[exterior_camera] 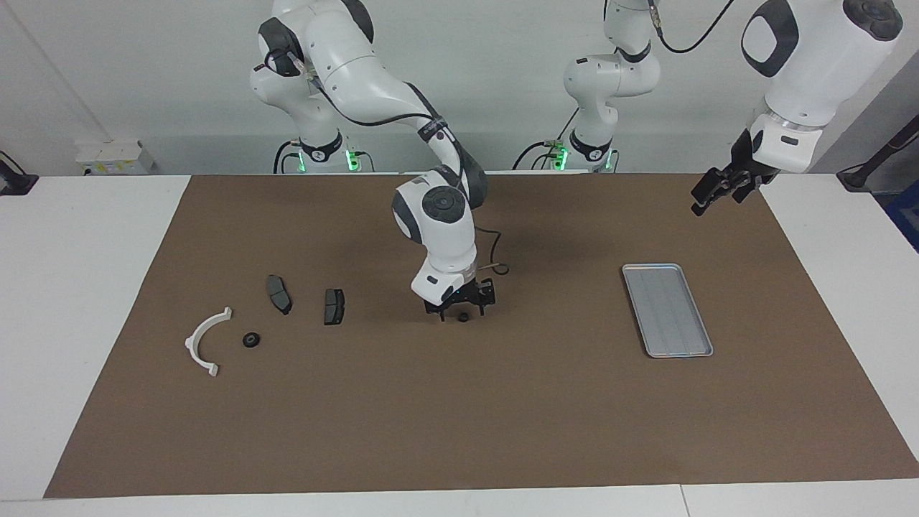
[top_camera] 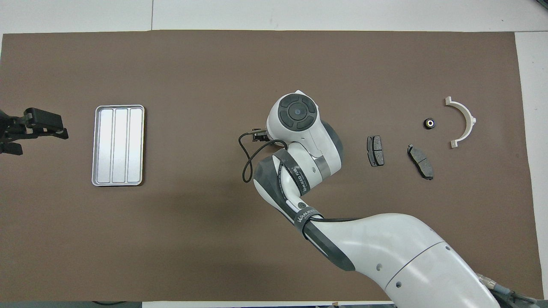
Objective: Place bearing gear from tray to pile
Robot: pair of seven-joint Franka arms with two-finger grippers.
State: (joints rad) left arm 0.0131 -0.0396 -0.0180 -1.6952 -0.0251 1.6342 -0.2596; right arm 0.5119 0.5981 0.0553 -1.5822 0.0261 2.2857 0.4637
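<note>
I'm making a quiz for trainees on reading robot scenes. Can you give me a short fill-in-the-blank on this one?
1. The tray holds ____ gears.
2. One gear lies on the mat beside the white ____.
3. The right gripper is down at a second gear on the ____.
4. The number of dark brake pads between that gear and the bracket is ____.

Missing words: no; bracket; mat; two

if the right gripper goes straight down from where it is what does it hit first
Most likely the small black bearing gear lying on the brown mat right under the right gripper, about between its fingertips. Whether they already touch it I cannot tell.
</note>
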